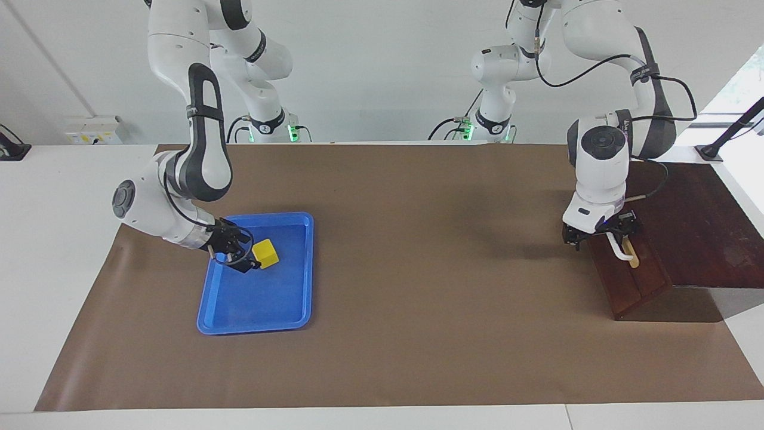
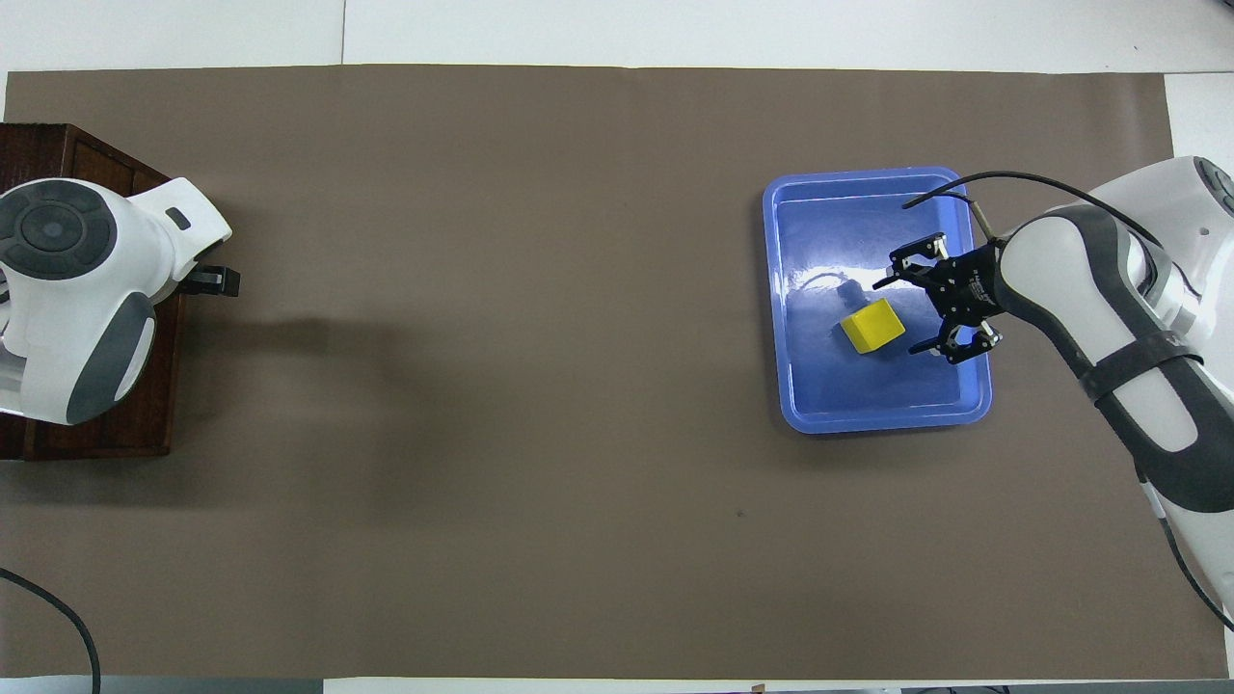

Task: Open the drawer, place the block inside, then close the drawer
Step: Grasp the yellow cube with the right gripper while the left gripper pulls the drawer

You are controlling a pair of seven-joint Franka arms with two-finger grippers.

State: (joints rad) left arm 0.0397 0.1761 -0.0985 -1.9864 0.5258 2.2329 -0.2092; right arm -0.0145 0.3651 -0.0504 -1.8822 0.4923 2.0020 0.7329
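Approach step: left gripper (image 1: 600,237), jaws spread and empty, at drawer (image 1: 632,275) handle (image 1: 621,251) mid-right; right gripper (image 1: 248,258), spread and empty, beside block (image 1: 265,253); next, close the right gripper on the block.

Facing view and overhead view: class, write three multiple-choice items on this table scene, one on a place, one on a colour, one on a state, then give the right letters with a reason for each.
1. Where is the block?
A. in the tray
B. in the drawer
C. on the bare brown mat

2. What colour is the drawer's handle?
A. yellow
B. white
C. blue

3. How does the right gripper stand?
A. shut on the block
B. open, beside the block
C. open, over the drawer

Answers:
1 A: the yellow cube sits inside the tray's blue rim.
2 B: the end of the bar showing below the left gripper is white.
3 B: in the overhead view its fingertips stand apart, one on either side of the block's edge, not closed on it.
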